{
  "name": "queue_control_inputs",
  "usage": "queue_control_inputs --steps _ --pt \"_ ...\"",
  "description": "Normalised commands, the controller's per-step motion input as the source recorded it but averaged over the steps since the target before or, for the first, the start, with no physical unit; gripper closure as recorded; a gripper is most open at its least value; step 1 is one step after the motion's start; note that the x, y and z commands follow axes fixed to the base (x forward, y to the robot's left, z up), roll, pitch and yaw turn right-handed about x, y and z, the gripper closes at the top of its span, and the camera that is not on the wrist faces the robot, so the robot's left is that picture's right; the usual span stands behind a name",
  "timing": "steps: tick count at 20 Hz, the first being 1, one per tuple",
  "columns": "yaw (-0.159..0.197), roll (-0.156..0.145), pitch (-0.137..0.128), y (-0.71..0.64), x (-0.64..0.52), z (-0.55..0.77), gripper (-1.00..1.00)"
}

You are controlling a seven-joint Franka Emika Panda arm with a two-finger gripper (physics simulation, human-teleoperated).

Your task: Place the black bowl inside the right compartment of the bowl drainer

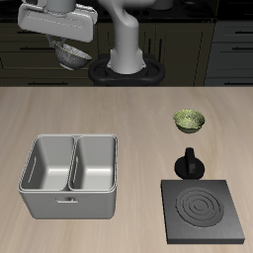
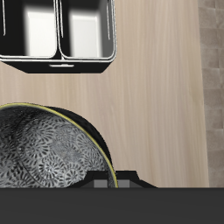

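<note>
My gripper (image 1: 69, 42) hangs high above the back of the table, shut on the rim of the black bowl (image 1: 71, 55). The bowl is tilted, and in the wrist view its speckled grey inside (image 2: 44, 149) fills the lower left of the frame close to the camera, with the gripper (image 2: 112, 182) at its rim. The bowl drainer (image 1: 67, 200), a light-grey two-well basin, stands on the table well forward of and below the gripper. Its right compartment (image 1: 95, 163) holds nothing, like its twin. The wrist view shows the drainer (image 2: 61, 63) from above, at a distance.
A green-yellow bowl (image 1: 189, 121) sits on the table beyond the drainer's side. A small black stove knob (image 1: 188, 164) stands nearer the front, next to a flat black stove plate (image 1: 206, 210). The robot's base (image 1: 126, 67) is at the table's back.
</note>
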Motion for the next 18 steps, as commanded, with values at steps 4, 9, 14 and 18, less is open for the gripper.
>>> queue_control_inputs --steps 4,9,14,18 --pt "0.008 0.074 -0.02 -0.18 0.28 0.25 1.0" --pt "0.071 0.034 -0.001 -0.13 0.25 0.03 1.0" --pt "0.028 -0.005 0.019 -0.2 0.25 -0.04 1.0" --pt "0.039 0.007 0.02 -0.19 0.32 -0.12 1.0"
